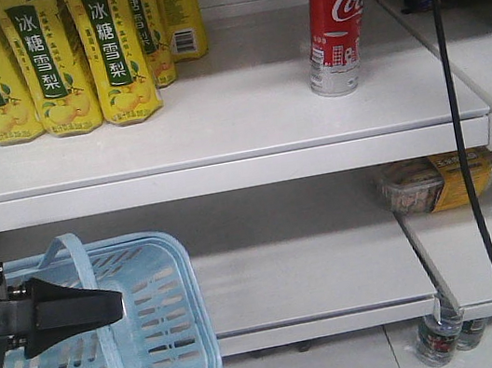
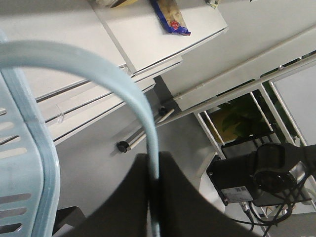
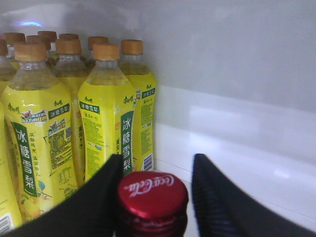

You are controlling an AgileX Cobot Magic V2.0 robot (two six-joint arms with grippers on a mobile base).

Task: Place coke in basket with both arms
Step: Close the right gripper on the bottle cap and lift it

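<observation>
Up on the upper worktop (image 1: 244,118) the coke (image 1: 331,28) stands upright, alone on the right part of the board. The right tool (image 3: 158,160) is over its red cap (image 3: 152,195) in a released state. The wrist view shows one black finger (image 3: 94,202) close against the cap's left side, while the other finger (image 3: 222,202) stands off to the right with a clear gap. Neither one pinches the cap.

A crowd of yellow pear-drink bottles (image 1: 42,67) fills the left part of the same worktop, well apart from the coke in the front view. From the wrist camera the nearest of them sits right behind the left-hand finger. The arm's black cable (image 1: 454,111) hangs straight down just right of the coke, crossing the worktop's front edge and the level below.

The basket (image 1: 160,349) is low at the left, in front of the lower worktop (image 1: 309,277). The left tool (image 1: 115,305) is clenched on its loop handle (image 1: 65,244), and the pale blue strap runs between the two fingers in the left wrist view. The front lip of the upper worktop lies between the coke and the basket.

A wrapped snack pack (image 1: 434,181) lies on a lower board at the right. Small bottles (image 1: 439,336) stand on the floor beneath it.
</observation>
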